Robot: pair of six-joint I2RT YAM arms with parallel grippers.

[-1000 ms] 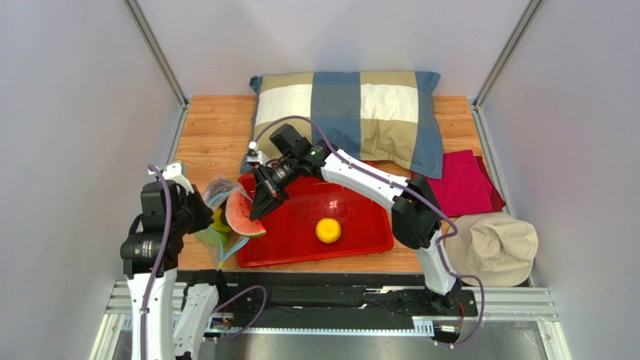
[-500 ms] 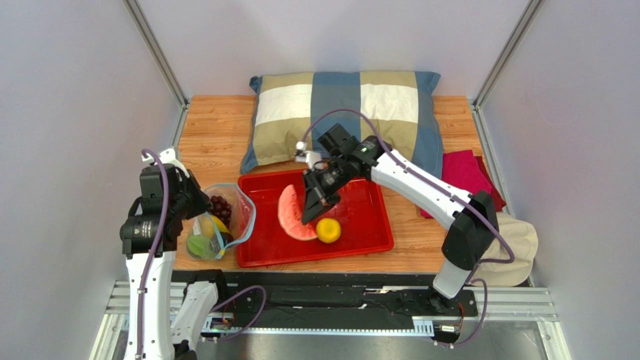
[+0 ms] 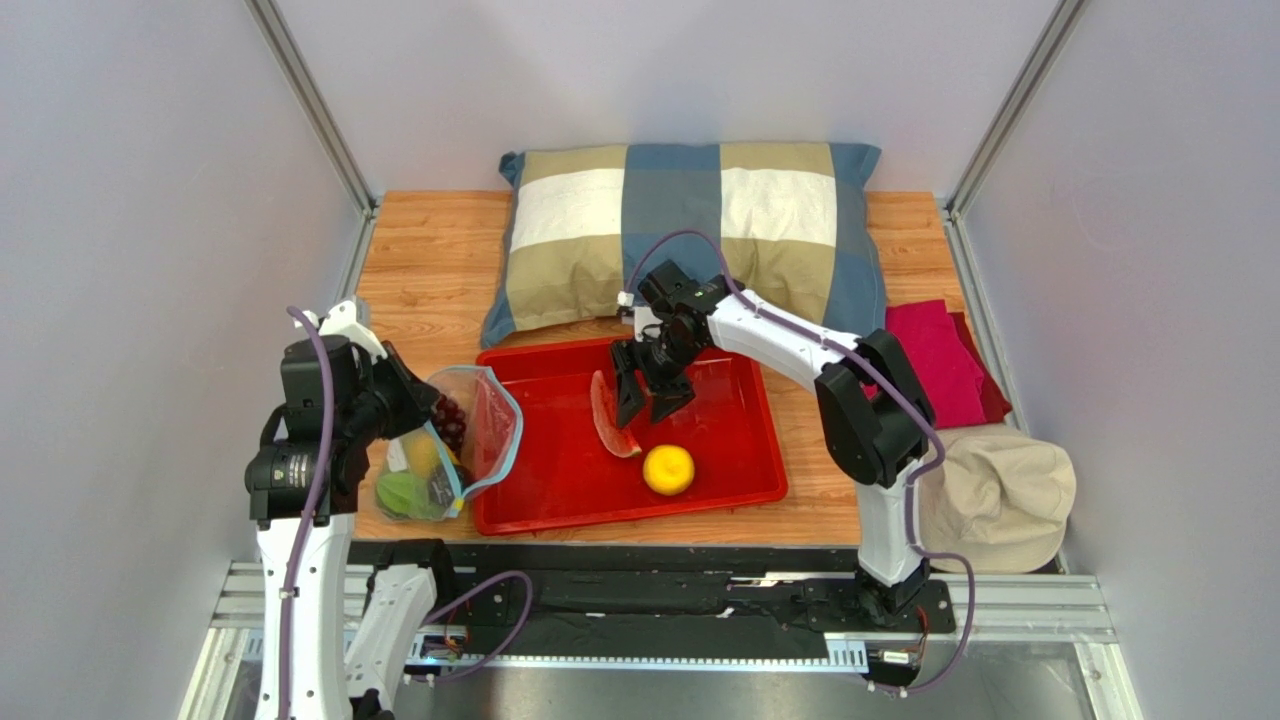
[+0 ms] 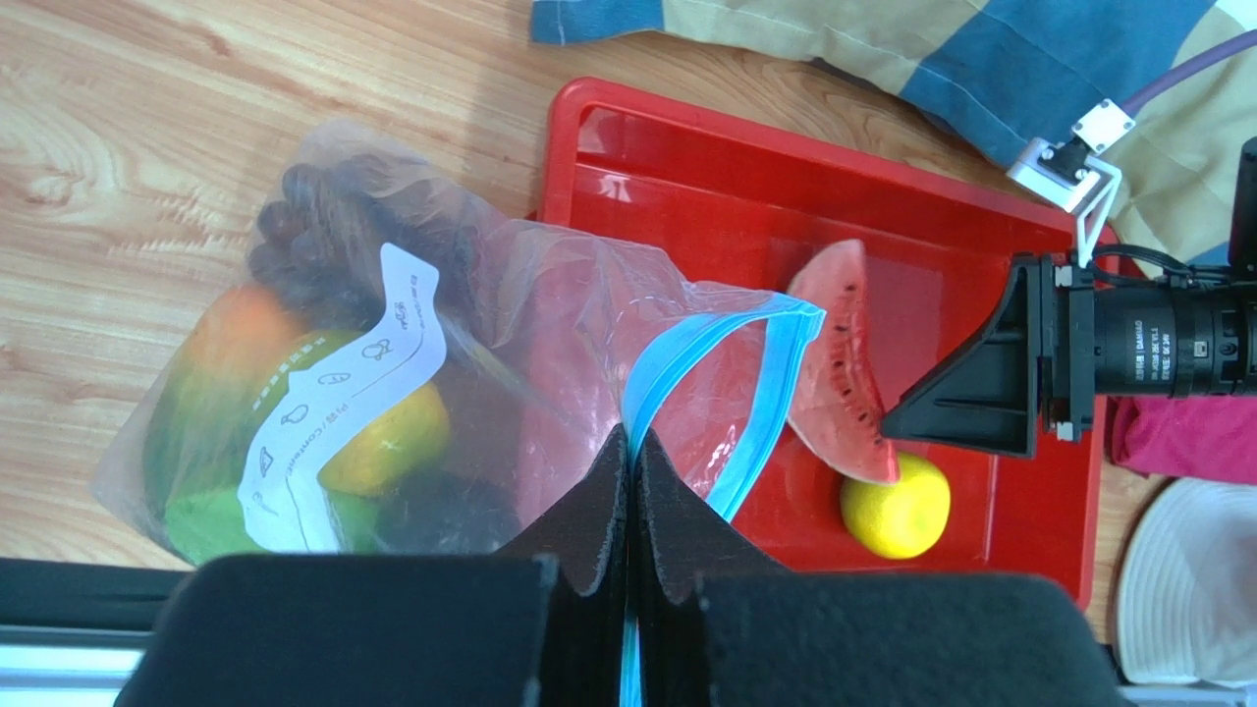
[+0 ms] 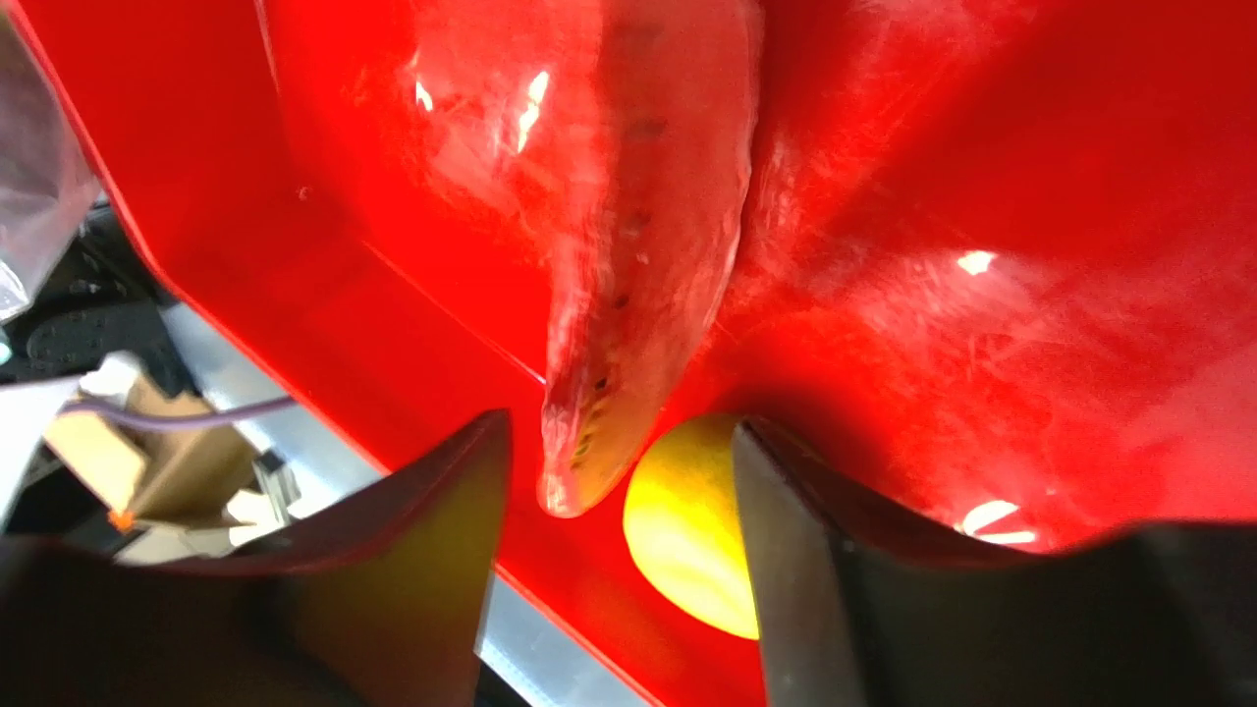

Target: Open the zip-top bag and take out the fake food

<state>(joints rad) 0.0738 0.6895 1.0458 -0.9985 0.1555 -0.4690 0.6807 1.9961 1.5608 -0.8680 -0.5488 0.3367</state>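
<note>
The zip-top bag (image 3: 451,443) (image 4: 443,339) hangs open at the left of the red tray (image 3: 736,450) (image 4: 664,177). My left gripper (image 4: 632,442) (image 3: 394,413) is shut on its blue zip strip. Fake food shows inside it: dark grapes (image 4: 317,221), an orange-green fruit (image 4: 222,332) and a yellow piece (image 4: 384,442). A watermelon slice (image 3: 609,423) (image 5: 649,251) lies in the tray beside a yellow citrus (image 3: 669,470) (image 5: 686,523). My right gripper (image 3: 646,393) (image 5: 620,442) stands open just above the slice, apart from it.
A checked pillow (image 3: 706,225) lies behind the tray. A magenta cloth (image 3: 924,368) and a beige hat (image 3: 984,495) sit at the right. The bag rests on the wooden table (image 3: 421,255), close to its left wall.
My right gripper carried the watermelon slice from the bag's mouth over to the tray, then opened and let it go. The left gripper kept its hold on the bag.
</note>
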